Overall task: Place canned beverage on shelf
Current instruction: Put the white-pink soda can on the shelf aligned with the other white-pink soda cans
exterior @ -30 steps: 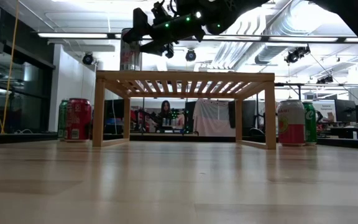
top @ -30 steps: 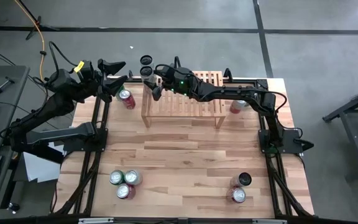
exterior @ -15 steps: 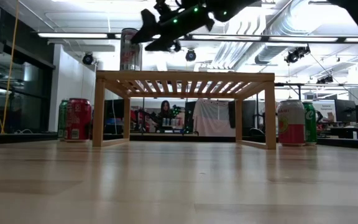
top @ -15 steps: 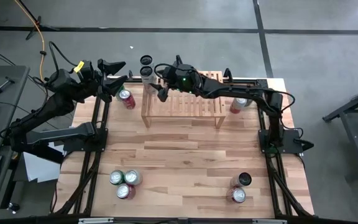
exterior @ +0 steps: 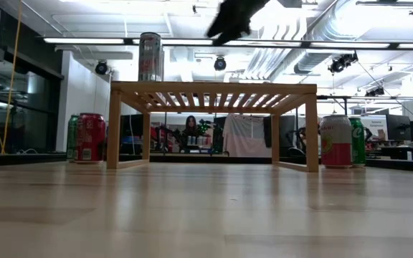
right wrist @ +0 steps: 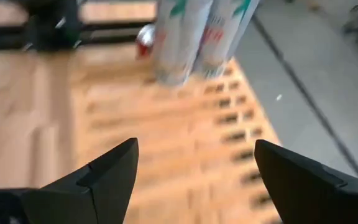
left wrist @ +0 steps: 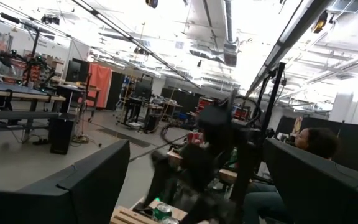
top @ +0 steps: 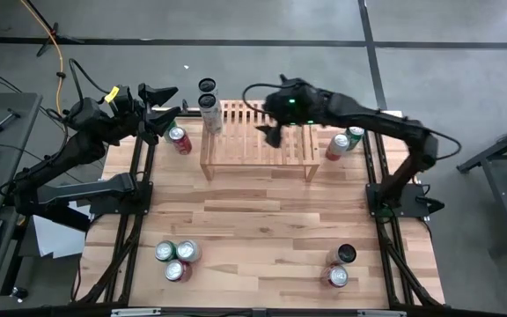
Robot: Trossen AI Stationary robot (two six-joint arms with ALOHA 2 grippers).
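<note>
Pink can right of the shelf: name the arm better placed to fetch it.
Right. Its open right gripper hangs above the shelf, near the pink can; the left gripper waits beyond the shelf's far end.

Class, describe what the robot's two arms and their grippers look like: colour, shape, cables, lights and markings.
Both arms are matt black, built of jointed segments. The left arm carries a small yellow tag near its wrist. The right arm shows a green light by its wrist and a thin black cable looping alongside. The left gripper and the right gripper each have two broad, tapered black fingers.
</note>
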